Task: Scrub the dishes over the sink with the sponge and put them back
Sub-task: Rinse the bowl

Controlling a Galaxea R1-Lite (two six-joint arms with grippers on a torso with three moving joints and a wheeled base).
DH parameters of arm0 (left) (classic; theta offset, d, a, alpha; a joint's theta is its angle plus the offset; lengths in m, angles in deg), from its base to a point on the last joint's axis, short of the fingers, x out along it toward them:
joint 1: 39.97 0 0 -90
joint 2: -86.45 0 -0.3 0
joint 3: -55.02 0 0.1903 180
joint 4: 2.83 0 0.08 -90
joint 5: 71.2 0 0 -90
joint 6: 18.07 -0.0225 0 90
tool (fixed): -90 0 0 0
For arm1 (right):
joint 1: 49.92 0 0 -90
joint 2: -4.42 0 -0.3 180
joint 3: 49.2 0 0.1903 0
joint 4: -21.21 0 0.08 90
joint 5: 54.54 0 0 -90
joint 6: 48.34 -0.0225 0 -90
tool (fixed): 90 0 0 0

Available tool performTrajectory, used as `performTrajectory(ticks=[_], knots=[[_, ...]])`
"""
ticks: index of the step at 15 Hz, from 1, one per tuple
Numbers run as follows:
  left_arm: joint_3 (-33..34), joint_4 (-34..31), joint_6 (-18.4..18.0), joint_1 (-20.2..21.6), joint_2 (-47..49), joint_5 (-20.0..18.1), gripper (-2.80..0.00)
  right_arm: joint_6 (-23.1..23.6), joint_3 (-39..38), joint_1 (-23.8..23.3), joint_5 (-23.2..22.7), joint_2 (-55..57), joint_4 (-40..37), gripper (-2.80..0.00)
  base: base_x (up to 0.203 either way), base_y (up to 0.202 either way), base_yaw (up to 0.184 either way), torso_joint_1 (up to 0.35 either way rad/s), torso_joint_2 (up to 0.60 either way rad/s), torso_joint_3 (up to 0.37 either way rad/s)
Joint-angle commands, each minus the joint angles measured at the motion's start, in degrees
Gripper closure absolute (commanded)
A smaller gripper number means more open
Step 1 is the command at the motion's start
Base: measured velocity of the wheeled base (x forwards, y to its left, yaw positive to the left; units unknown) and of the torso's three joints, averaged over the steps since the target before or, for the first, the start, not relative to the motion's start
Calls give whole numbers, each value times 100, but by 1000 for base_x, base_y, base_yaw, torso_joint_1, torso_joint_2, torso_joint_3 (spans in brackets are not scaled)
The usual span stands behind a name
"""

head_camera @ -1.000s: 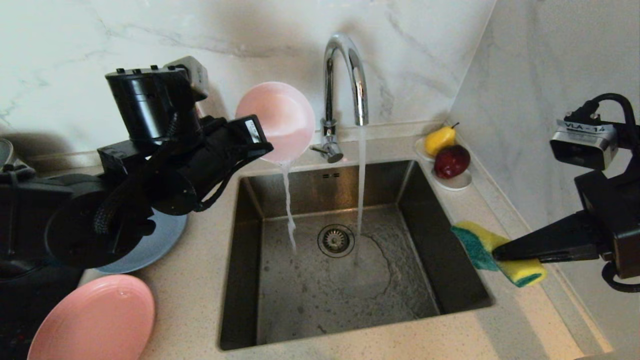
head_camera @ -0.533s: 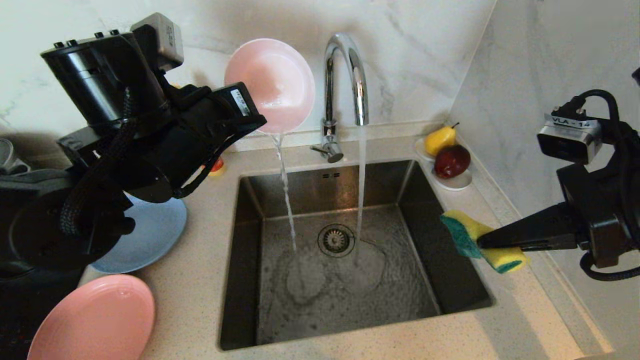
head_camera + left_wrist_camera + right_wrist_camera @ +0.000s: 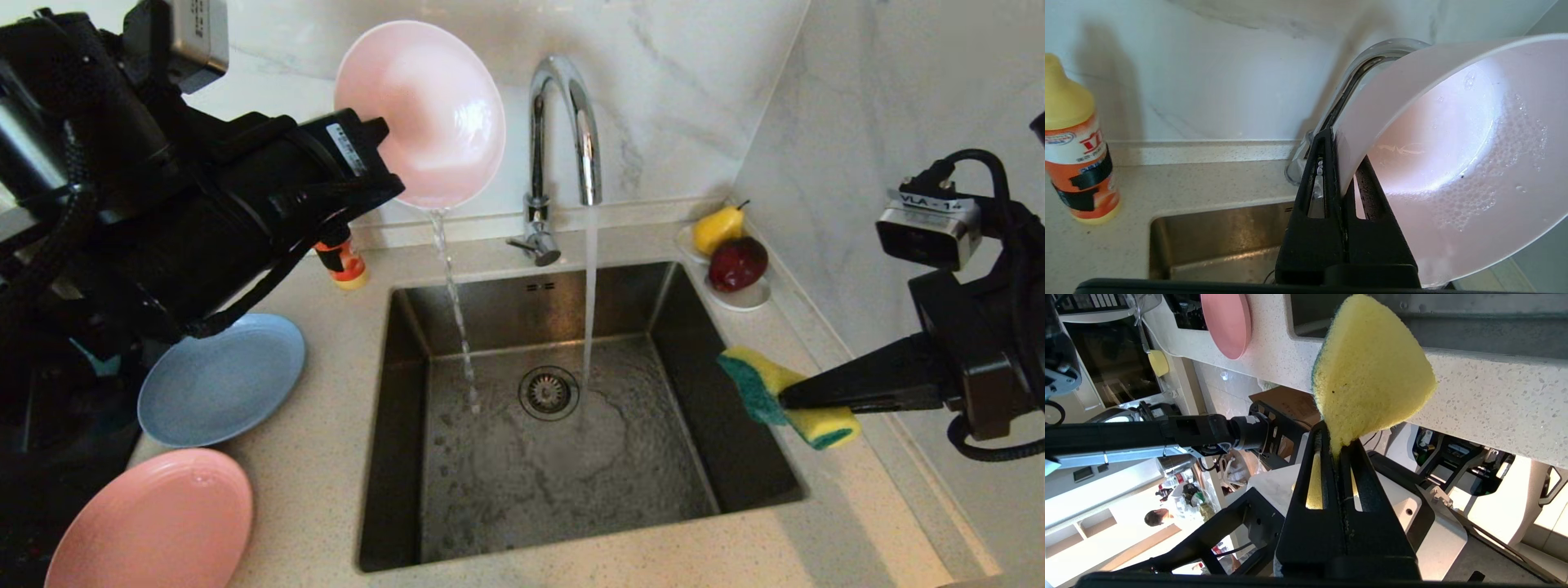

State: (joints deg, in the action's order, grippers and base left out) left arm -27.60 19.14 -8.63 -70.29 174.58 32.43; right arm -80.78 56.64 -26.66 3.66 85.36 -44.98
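Note:
My left gripper (image 3: 382,157) (image 3: 1337,141) is shut on the rim of a pale pink-white bowl (image 3: 420,110) (image 3: 1453,163). It holds the bowl high, tipped on edge, above the back left corner of the steel sink (image 3: 571,482). A thin stream of water runs from the bowl's lower rim into the basin, and suds cling inside the bowl. My right gripper (image 3: 785,400) (image 3: 1336,441) is shut on the yellow sponge (image 3: 820,426) (image 3: 1372,371) with its green face, held over the sink's right edge. A blue plate (image 3: 220,380) and a pink plate (image 3: 151,523) lie on the counter to the left.
The chrome faucet (image 3: 563,122) runs a stream of water down beside the drain strainer (image 3: 547,392). An orange detergent bottle (image 3: 347,265) (image 3: 1077,155) stands behind the sink's left corner. A small white dish (image 3: 744,300) with a pear and a red fruit sits at the back right.
My left arm has lifted the bowl higher and a little to the left, still pouring water. The bottle has come into view. My right gripper has shifted the sponge slightly left.

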Motion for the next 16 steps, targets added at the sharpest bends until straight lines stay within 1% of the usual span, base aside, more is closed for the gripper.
performTrajectory(ticks=[1,4,5,6,7,10,12,13,14,15,16], knots=[[41,28,5,0,-175,-7,0,-17,-3,3,-19,-51,-41,0,0,0,0,0,0,0],[115,-32,-41,8,-164,3,0,-20,-60,3,-19,-74,-38,0,0,0,0,0,0,0],[119,-147,-48,13,-137,9,0,-17,-91,3,-10,-86,-15,0,0,0,0,0,0,0],[124,-471,-8,59,-135,17,0,-18,-92,3,-10,-90,-7,0,0,0,0,0,0,0],[120,-931,70,140,-160,-1,0,-25,-95,-6,-10,-116,-7,0,0,0,0,0,0,0],[-217,-2881,450,578,-221,-24,0,-26,-143,-32,-10,-189,2,0,0,0,0,0,0,0],[-628,-4431,562,907,-305,-34,0,-17,-143,-32,-10,-201,11,0,0,0,0,0,0,0],[-1001,-5093,699,1124,-332,-70,0,-17,-152,-32,-10,-192,11,0,0,0,0,0,0,0],[-1399,-5749,968,1472,-351,-199,0,-17,-169,-31,-10,-172,14,0,0,0,0,0,0,0],[-1717,-6336,1182,1872,-387,-445,0,-22,-175,-32,-10,-133,28,0,0,0,0,0,0,0],[-1916,-6786,1287,2239,-462,-721,0,-17,-179,-32,-10,-130,29,0,0,0,0,0,0,0]])
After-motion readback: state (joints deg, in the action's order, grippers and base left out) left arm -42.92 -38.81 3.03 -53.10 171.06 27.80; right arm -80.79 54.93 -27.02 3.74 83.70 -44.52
